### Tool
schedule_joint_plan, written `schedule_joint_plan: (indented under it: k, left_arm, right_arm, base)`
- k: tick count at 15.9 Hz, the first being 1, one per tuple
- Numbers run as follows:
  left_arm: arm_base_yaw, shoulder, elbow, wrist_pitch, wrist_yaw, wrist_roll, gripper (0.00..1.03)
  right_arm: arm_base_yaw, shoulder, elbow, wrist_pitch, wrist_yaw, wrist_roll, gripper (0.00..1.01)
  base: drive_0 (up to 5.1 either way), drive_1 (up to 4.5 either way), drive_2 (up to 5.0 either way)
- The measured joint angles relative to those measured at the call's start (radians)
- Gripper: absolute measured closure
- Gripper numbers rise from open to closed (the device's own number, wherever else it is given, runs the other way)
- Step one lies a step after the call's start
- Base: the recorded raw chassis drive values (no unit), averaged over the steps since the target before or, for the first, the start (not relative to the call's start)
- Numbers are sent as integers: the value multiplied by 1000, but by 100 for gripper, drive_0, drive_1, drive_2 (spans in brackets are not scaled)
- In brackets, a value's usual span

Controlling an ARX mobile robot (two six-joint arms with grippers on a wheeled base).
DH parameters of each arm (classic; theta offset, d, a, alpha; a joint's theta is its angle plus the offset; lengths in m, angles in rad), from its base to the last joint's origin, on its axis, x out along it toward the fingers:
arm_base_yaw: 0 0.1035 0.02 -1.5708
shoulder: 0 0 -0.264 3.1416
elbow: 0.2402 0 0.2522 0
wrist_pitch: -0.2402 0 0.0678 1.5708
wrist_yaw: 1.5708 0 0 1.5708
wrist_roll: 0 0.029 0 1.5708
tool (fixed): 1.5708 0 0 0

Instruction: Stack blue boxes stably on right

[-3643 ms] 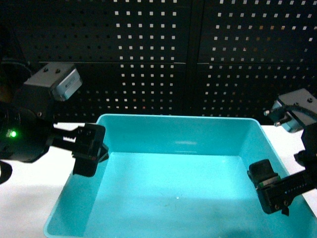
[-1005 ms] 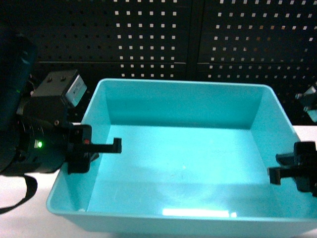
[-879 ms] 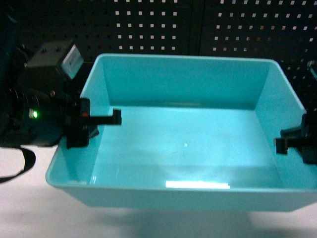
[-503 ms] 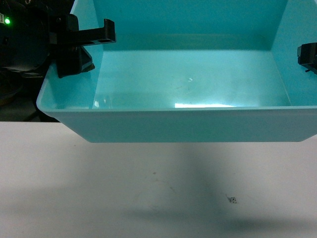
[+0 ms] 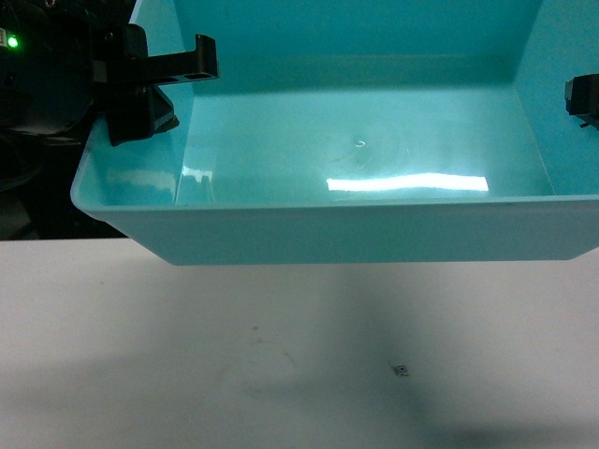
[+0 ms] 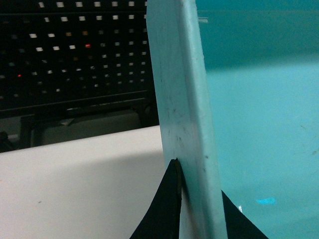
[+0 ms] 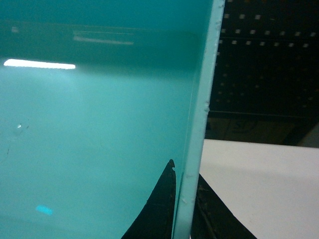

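Note:
One light turquoise blue box (image 5: 356, 224) hangs in the air above the white table (image 5: 281, 355), open side up, casting a shadow below. My left gripper (image 5: 168, 89) is shut on its left wall, one finger inside and one outside. In the left wrist view the wall (image 6: 184, 99) runs between the dark fingers of the left gripper (image 6: 198, 194). My right gripper (image 5: 582, 98) shows only at the right edge of the head view. In the right wrist view the right gripper (image 7: 185, 199) pinches the box's thin right rim (image 7: 202, 99). No other blue box is in view.
A dark pegboard wall (image 6: 75, 50) stands behind the table and also shows in the right wrist view as a pegboard (image 7: 269, 59). A small black mark (image 5: 401, 370) lies on the table under the box.
The box, resting on the table 3.6 s ago, has been raised well above it with both grippers on its side walls. Over the last half second it has barely shifted.

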Motion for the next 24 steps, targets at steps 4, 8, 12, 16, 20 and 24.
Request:
schedule_joint_plan:
  k: [4,8,12,16,20,24]
  left_arm:
    - [-2,0,0,2,0,0,98]
    - [-2,0,0,2,0,0,98]
    - [-2,0,0,2,0,0,98]
    - [-2,0,0,2,0,0,98]
    - [-2,-1,0,2,0,0,98]
    - [-2,-1,0,2,0,0,98]
  right_arm:
    - [-5,-2,0,-1,-1,0,94]
    - [-5,-2,0,0,-2,0,94]
    - [-5,-3,0,-1,-2,0,94]
    - [-5,-3,0,-2,-2,0,94]
    - [-5,-3,0,-1,-2,0,94]
    - [-5,-3,0,-1,-3,0,94]
  base:
    - [-171,-171,-171]
    - [-178,-178,-178]
    - [-184,-184,-184]
    - [-184,-184,-184]
    - [-184,-184,-184]
    - [-160,-160,-160]
